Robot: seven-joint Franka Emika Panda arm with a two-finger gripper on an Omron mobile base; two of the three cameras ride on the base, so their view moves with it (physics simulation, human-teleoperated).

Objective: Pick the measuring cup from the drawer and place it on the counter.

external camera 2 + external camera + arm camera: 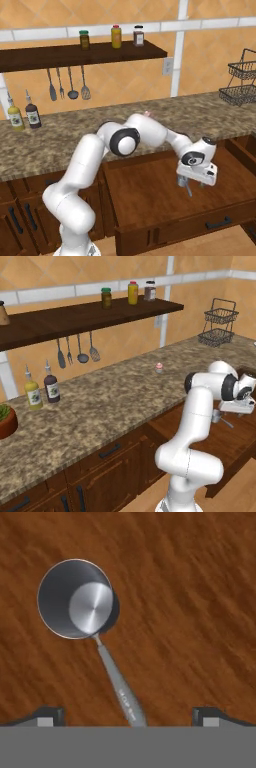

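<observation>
Hand view: the measuring cup (76, 598) stands upright on the drawer (190, 602) floor in the upper left of the frame, seen straight down its mouth.

Its thin handle runs down toward the bottom centre and is cut off by the lower edge; the gripper (128, 716) shows just two dark tips (46, 716) at the bottom corners — set wide apart with the handle end between them, touching neither. In the left base view the arm's forearm and hand hide most of the cup (217, 416) at the right edge, leaving a grey stub and a bit of handle — hard to make out. In the right base view the arm bends from the lower left across the open drawer (150, 200), hand pointing down at centre right below the counter (60, 135); the cup is partly hidden beneath it.
</observation>
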